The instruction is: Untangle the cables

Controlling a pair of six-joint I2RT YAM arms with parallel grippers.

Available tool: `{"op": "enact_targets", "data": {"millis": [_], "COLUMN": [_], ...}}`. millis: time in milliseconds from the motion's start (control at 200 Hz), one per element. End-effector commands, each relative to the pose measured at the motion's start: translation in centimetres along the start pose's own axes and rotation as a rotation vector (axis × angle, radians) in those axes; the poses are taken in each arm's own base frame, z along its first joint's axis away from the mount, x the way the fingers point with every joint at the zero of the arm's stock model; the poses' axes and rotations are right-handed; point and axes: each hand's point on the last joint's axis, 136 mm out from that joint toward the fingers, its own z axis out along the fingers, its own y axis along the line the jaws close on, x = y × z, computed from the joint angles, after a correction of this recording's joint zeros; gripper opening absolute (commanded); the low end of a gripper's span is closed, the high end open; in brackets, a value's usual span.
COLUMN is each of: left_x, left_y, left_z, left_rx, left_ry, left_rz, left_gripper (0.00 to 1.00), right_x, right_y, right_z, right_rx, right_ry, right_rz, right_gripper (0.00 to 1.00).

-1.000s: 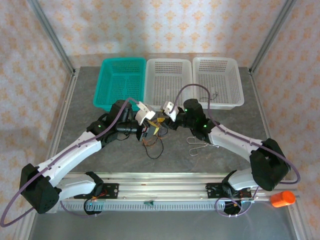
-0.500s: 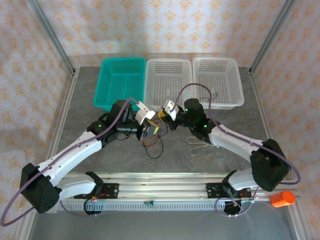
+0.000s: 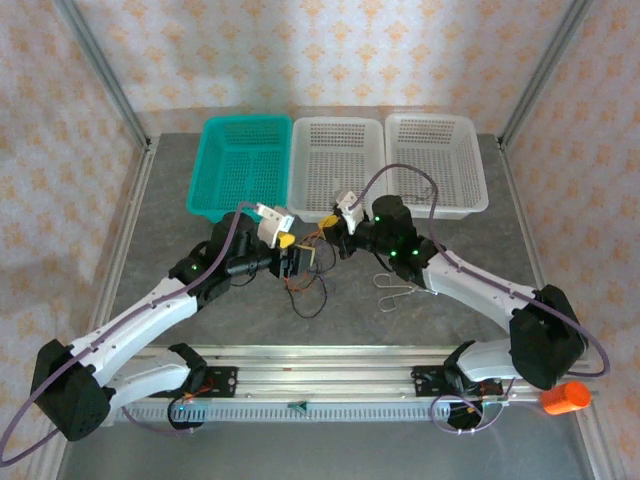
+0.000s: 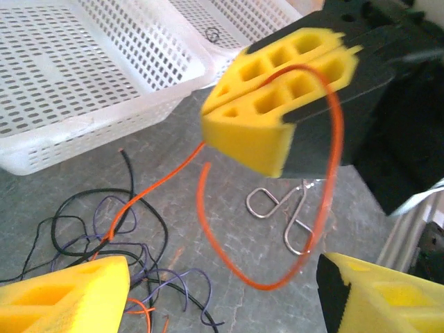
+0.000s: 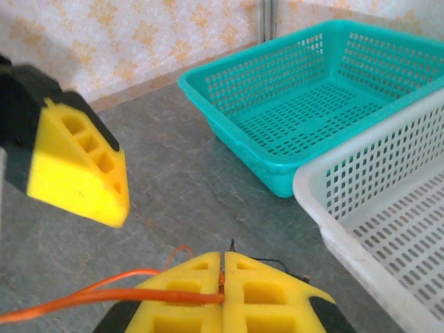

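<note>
The right gripper is clamped on an orange cable at the bottom of its wrist view. The left gripper has its fingers apart, holding nothing. The cables lie knotted at the middle of the table (dark strands mostly). The orange one is best drawn out slowly, away from the rest, watching for snags.

orange cable, black cables, yellow right end effector, teal basket, white basket, grey table
</note>
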Motion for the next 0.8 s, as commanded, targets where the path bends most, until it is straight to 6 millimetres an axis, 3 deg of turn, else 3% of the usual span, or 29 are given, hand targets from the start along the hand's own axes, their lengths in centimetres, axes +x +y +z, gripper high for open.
{"op": "enact_targets", "data": {"millis": [0, 160, 310, 451, 626, 796], "left_x": [-1.7, 0.0, 2.0, 1.6, 0.9, 0.2], "left_y": [0.7, 2.9, 4.4, 4.3, 3.4, 5.4], "left_z": [-0.3, -0.1, 0.4, 0.5, 2.0, 3.1], "left_rx": [-0.027, -0.114, -0.16, -0.133, -0.051, -0.143], "left_ry": [-0.125, -0.15, -0.142, -0.209, -0.236, -0.268], "left_rz": [-0.028, -0.07, -0.094, -0.118, -0.15, -0.181], "left_gripper": [0.73, 0.63, 0.68, 0.68, 0.66, 0.59], "right_x": [-2.9, -3.0, -3.6, -3.7, -3.8, -4.6], "right_y": [0.4, 0.4, 0.8, 1.3, 1.9, 2.6], "right_z": [-1.2, -1.3, -1.5, -1.5, -1.9, -2.6], "right_rx": [-0.005, -0.003, -0.027, -0.055, -0.084, -0.113], "right_ry": [-0.056, -0.038, -0.058, -0.039, -0.052, -0.08], "right_rz": [0.104, 0.164, 0.223, 0.275, 0.294, 0.299], "right_gripper": [0.0, 0.0, 0.0, 0.0, 0.0, 0.0]}}
